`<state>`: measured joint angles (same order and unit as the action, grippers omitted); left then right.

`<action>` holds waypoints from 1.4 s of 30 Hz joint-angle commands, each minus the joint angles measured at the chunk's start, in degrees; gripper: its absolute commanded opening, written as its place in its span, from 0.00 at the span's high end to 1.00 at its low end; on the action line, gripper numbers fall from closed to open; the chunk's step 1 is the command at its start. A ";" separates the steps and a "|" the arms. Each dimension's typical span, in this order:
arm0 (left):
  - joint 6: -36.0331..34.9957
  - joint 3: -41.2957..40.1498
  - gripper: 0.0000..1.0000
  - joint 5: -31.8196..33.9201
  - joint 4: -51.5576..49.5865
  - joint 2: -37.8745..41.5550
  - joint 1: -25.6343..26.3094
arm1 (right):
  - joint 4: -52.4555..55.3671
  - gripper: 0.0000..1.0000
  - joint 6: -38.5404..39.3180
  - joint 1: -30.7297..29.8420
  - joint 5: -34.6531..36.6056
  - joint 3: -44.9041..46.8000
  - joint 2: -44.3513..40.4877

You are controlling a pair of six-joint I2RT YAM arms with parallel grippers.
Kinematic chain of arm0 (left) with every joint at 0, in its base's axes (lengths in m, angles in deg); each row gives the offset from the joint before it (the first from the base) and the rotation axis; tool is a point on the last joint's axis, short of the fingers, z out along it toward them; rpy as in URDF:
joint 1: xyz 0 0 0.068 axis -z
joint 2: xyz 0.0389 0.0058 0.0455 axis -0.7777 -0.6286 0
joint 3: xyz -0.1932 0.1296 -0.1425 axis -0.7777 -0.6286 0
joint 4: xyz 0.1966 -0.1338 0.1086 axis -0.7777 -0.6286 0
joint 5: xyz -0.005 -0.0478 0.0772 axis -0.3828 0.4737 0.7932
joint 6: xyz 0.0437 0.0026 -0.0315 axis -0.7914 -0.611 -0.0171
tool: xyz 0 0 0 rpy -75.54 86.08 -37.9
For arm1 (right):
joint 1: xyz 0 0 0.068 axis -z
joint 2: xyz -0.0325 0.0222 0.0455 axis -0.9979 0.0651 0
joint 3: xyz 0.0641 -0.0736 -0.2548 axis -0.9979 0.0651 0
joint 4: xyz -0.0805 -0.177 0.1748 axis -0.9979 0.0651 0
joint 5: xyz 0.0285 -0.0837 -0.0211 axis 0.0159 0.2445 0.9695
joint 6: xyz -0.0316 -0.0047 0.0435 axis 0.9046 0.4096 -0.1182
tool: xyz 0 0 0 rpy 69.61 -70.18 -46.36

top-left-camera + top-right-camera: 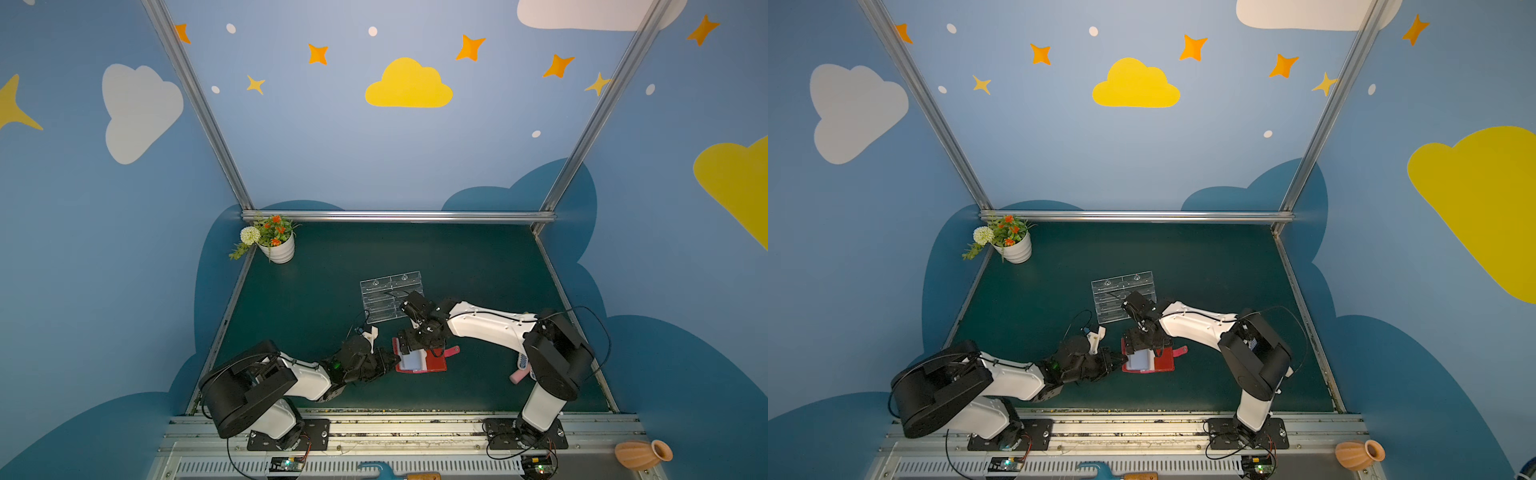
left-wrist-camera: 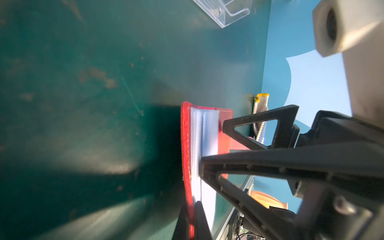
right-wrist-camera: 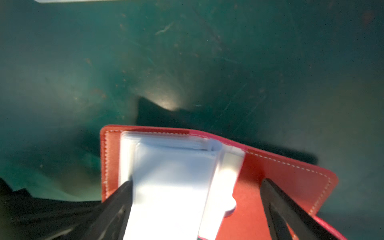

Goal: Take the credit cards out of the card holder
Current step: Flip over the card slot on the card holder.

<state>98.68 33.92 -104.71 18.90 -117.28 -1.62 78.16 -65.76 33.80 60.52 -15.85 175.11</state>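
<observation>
The card holder [image 1: 434,363] [image 1: 1165,361], a red booklet, lies open on the green mat in both top views, its pink snap tab [image 1: 453,351] pointing right. Its clear sleeve pages [image 3: 172,166] stand up in a bunch. My left gripper [image 1: 390,359] [image 2: 190,204] is shut on the edge of the left red cover [image 2: 185,135], which it holds tilted up. From above, my right gripper [image 1: 413,351] [image 3: 196,181] stands open, one finger on each side of the sleeve bunch. No credit cards show; the pale sleeves hide whatever is inside.
A clear acrylic tiered stand [image 1: 390,295] [image 1: 1123,295] sits just behind the holder, mostly in the open left of the right forearm. A flower pot [image 1: 278,247] fills the back left corner. A pink object and a glove [image 1: 519,374] lie by the right arm's base. An orange vase [image 1: 642,455] is off the mat.
</observation>
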 commanded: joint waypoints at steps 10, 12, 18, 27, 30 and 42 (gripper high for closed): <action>-1.03 1.27 0.95 0.74 -2.19 0.98 0.07 | 2.43 0.07 0.48 1.00 1.78 1.83 -2.20; -1.09 1.22 0.95 0.85 -2.32 1.16 0.13 | 3.15 0.07 0.50 1.45 2.84 2.26 -2.60; -1.34 1.19 0.95 0.86 -2.76 1.72 0.07 | 5.00 0.07 0.94 4.46 5.85 4.83 -6.22; -1.95 1.27 0.96 -0.66 -0.26 1.11 0.27 | 4.79 0.06 1.46 6.59 4.50 8.15 -17.34; -2.17 1.36 0.84 -0.66 -0.13 1.58 0.31 | 2.37 0.06 0.87 5.62 1.07 8.29 -18.81; -2.49 0.39 0.71 1.62 -2.61 5.32 0.46 | -1.07 0.06 0.33 2.46 -2.17 5.55 -10.70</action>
<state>97.17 34.27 -104.07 17.22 -112.51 -1.38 77.89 -65.22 36.73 59.16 -8.46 163.57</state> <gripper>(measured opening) 0.300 0.939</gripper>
